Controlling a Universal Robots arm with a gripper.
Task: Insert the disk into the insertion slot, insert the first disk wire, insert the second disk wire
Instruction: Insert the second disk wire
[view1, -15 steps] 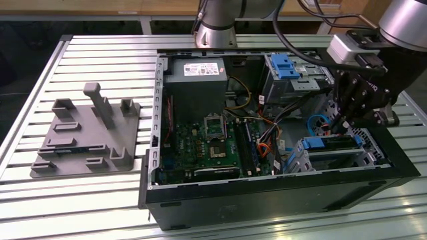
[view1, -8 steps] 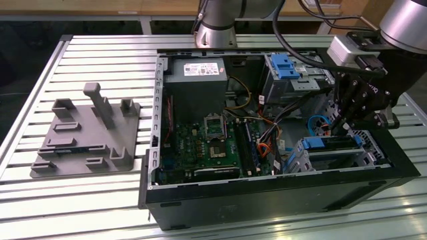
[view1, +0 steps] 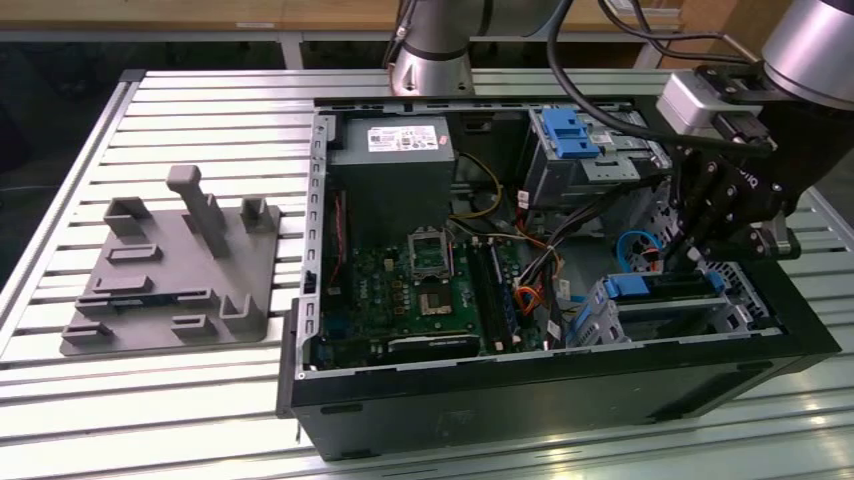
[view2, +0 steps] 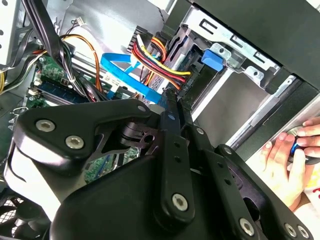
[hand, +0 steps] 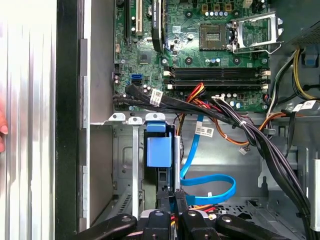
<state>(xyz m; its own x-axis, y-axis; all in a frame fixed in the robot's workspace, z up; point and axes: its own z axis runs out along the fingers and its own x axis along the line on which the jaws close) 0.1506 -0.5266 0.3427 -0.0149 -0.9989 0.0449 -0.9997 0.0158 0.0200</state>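
Note:
The disk (view1: 657, 290), edged by its blue carrier (hand: 159, 151), sits inside the grey insertion slot (view1: 731, 300) at the case's front corner on the exterior view's right. My gripper (view1: 678, 270) reaches down to the disk's inner end. Its fingers (hand: 164, 202) are drawn close together. The first disk wire (view2: 156, 56), a red, yellow and black bundle, ends at the disk, where its plug seems already inserted. The second disk wire (hand: 212, 184), light blue and flat, loops beside the gripper (hand: 171, 194); its plug end is at the fingertips.
A green motherboard (view1: 414, 290) fills the case floor and thick black cable bundles (hand: 250, 135) cross it. A blue-latched grey drive unit (view1: 567, 135) stands at the back. A grey fixture (view1: 174, 270) lies on the slatted table. A person's hand (view2: 285, 155) rests outside the case.

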